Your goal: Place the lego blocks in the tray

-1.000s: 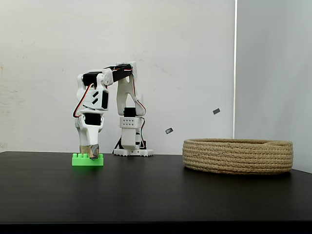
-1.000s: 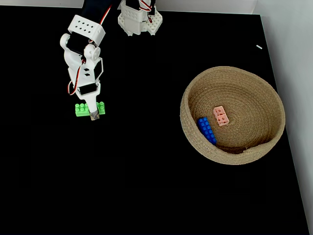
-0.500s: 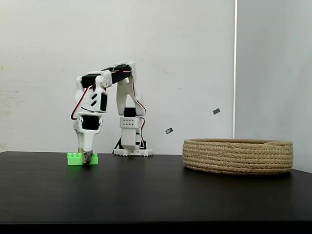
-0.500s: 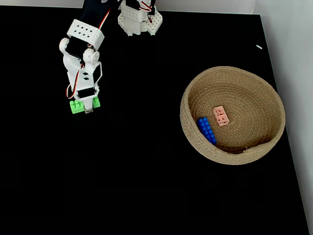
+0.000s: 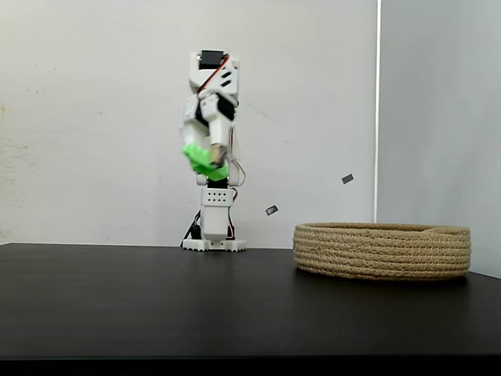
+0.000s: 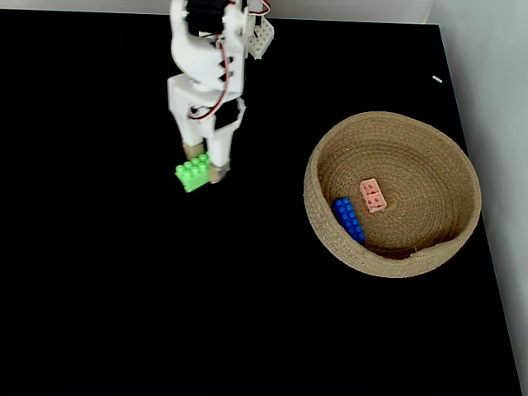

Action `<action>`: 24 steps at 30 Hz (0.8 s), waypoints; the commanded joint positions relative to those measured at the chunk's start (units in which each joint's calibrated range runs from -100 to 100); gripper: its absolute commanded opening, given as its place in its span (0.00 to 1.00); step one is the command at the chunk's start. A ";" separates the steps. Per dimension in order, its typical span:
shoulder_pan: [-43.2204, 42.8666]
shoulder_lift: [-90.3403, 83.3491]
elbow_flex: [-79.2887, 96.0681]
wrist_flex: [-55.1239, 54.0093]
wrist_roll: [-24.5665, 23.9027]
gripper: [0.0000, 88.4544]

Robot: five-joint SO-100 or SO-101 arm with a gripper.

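Note:
My gripper is shut on the bright green lego block and holds it tilted, high above the black table. In the top-down fixed view the block sits well left of the tan rope tray. Inside the tray lie the blue block and the pale pink block, side by side in its left part.
The arm's white base stands at the back of the black table. A pale wall runs along the table's right edge beside the tray.
The gripper has lifted the green block off the table and swung it up and to the right, toward the tray. The blue and pink blocks have not moved.

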 commanded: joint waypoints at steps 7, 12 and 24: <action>-22.34 -11.85 7.83 -12.79 2.98 0.00; -26.46 -12.11 16.77 -22.20 6.01 0.11; -25.72 -15.55 23.42 -26.70 8.35 0.41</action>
